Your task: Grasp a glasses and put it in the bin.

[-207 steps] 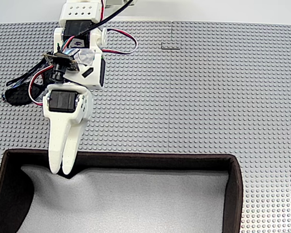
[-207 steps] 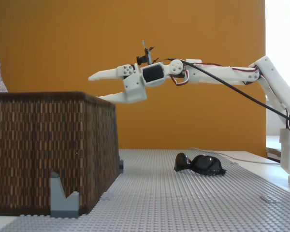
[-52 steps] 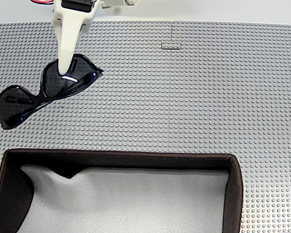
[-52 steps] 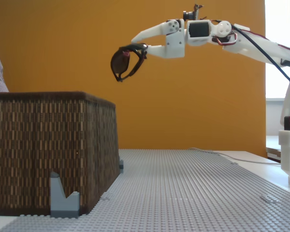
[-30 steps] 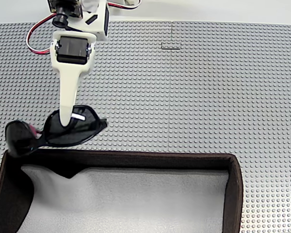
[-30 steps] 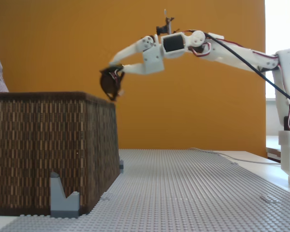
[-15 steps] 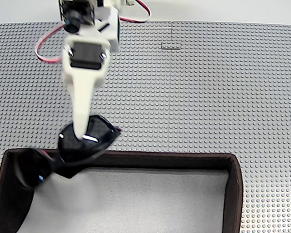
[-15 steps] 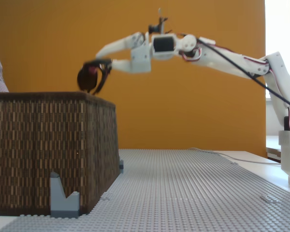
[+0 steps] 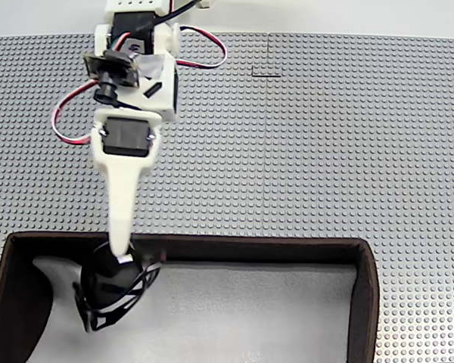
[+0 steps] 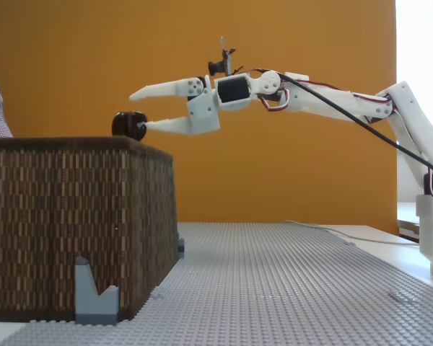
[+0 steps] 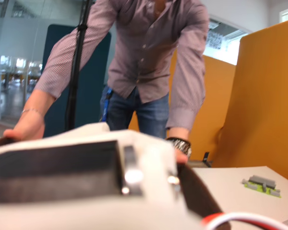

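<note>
Surface: a grey studded baseplate table (image 9: pixel 325 136) of regular small bumps, matte, with a thin seam line visible in a fixed view from above.
Room: a flat orange wall (image 10: pixel 72 58) stands behind the rig in a fixed side view; the wrist view shows orange partitions and a person in a striped shirt and jeans (image 11: pixel 149 67) leaning on both hands.
Bin: a large rectangular tray with dark brown woven walls, rounded corners and a soft light grey lining (image 9: pixel 363 280); from the side its wall (image 10: pixel 72 216) shows a brick-like weave, with a small grey notched block (image 10: pixel 94 295) against its base.
Arm: a white plastic arm with black servo bodies, red and black cables and a small camera on the wrist reaches out over the bin's near-left part.
Gripper: the white two-finger gripper (image 10: pixel 138 109) has its jaws spread apart in the side view, the upper finger raised, the lower one level.
Glasses: the black glossy wraparound sunglasses with dark lenses and thin arms (image 9: pixel 110 291) sit at the lower fingertip, over the grey lining inside the bin's left end; from the side (image 10: pixel 128 124) they show just above the rim. They touch the finger.
</note>
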`<move>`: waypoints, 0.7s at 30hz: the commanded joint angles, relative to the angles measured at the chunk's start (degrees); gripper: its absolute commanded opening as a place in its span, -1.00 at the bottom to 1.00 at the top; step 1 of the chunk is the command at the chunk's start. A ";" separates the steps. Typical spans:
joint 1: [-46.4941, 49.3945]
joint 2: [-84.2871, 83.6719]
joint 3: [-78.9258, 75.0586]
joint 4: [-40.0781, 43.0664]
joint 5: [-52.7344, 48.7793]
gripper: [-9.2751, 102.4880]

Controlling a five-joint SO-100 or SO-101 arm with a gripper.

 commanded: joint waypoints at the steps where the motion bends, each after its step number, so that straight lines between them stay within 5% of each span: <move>1: -0.18 1.32 -4.22 5.89 2.64 -0.44; 21: -2.81 6.59 -13.54 39.20 4.13 -0.31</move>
